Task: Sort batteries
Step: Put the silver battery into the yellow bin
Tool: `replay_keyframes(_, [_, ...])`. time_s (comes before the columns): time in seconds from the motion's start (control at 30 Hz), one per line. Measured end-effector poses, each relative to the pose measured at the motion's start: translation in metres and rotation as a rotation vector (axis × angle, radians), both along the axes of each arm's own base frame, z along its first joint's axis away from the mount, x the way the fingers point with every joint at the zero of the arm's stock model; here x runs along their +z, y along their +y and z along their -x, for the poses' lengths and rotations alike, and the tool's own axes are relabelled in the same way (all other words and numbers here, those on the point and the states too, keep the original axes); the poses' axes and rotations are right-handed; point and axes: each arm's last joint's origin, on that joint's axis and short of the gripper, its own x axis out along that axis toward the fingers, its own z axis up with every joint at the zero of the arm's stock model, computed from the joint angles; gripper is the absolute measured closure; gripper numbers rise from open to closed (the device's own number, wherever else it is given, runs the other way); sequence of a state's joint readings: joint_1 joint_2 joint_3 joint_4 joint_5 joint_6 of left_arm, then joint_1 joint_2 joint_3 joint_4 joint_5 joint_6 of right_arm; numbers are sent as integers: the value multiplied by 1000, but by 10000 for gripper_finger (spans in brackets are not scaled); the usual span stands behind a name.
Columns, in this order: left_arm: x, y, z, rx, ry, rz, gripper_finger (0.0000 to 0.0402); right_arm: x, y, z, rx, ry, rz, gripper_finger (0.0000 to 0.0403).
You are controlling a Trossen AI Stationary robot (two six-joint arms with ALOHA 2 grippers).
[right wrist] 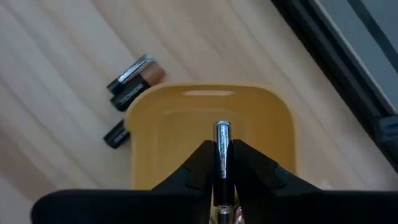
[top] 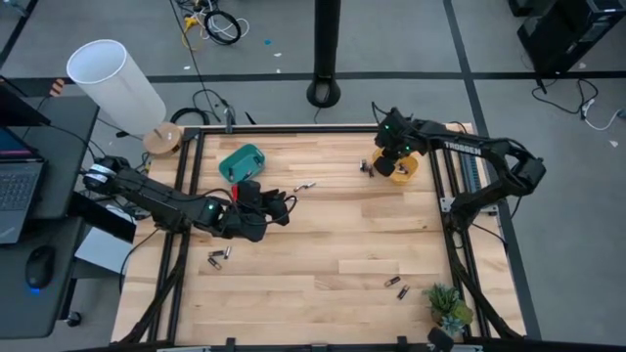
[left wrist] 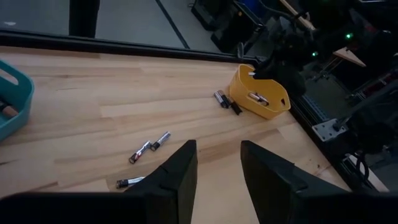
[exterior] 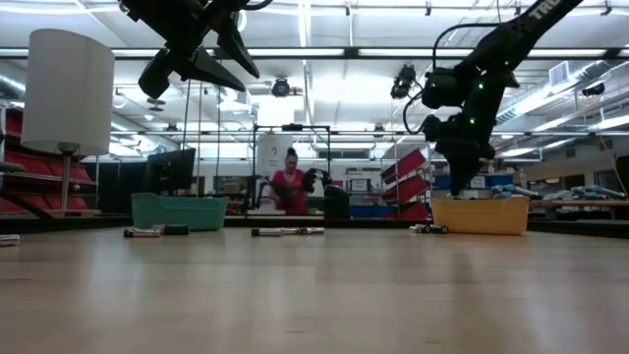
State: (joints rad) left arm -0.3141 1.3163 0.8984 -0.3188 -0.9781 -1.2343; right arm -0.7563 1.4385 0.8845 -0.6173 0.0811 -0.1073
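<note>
A bright workshop stretches behind my wooden table point(top: 323, 254), a person busy far off at the back. My right gripper point(right wrist: 222, 163) hangs over the orange bin point(right wrist: 186, 118), its fingers pinching a slim silvery battery point(right wrist: 222, 140) lengthwise, tip pointing out; I judge the drop is about due. These cells look small, rigid and smooth, light but prone to roll, so I would take each across its barrel at mid-length, fingers square to its axis. My left gripper point(left wrist: 217, 171) hovers open and empty near the teal bin point(top: 242, 161), above the middle of the table. Loose batteries lie scattered: three at the left, two point(top: 396, 286) toward the near right, a few point(right wrist: 130, 78) just beside the orange bin, some point(top: 307, 185) mid-table. Those against the bin wall leave little room for a finger on that side. A white lamp point(top: 117, 83) and a small plant point(top: 448, 305) stand at the corners, clear of the work.
</note>
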Motion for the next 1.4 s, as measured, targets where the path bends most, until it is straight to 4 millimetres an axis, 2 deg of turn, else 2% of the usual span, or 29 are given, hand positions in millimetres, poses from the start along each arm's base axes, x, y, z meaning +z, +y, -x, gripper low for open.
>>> replay_keyframes(0.4, [1,0,0,14,-5,-12,265,14,11,0,58,-49,12,297])
replay_keyframes(0.67, [1,0,0,5,11,-28,265,25,46,-19,233,-249,-166,261])
replay_keyframes(0.77, [1,0,0,-2,17,-37,265,13,57,-22,241,-316,-205,256])
replay_keyframes(0.87, [2,0,-1,-4,12,-38,266,-3,63,-18,165,-350,-238,259])
replay_keyframes(1.0, [2,-1,-1,-13,11,-31,266,-18,74,-14,146,-312,-256,266])
replay_keyframes(1.17, [1,-1,-1,-35,17,-11,266,-20,87,-20,304,-291,-238,267])
replay_keyframes(1.3, [0,-1,-1,-38,25,-11,266,-18,100,-27,446,-340,-287,268])
replay_keyframes(1.4, [0,-1,-1,-38,27,-11,266,-17,107,-33,485,-357,-277,269])
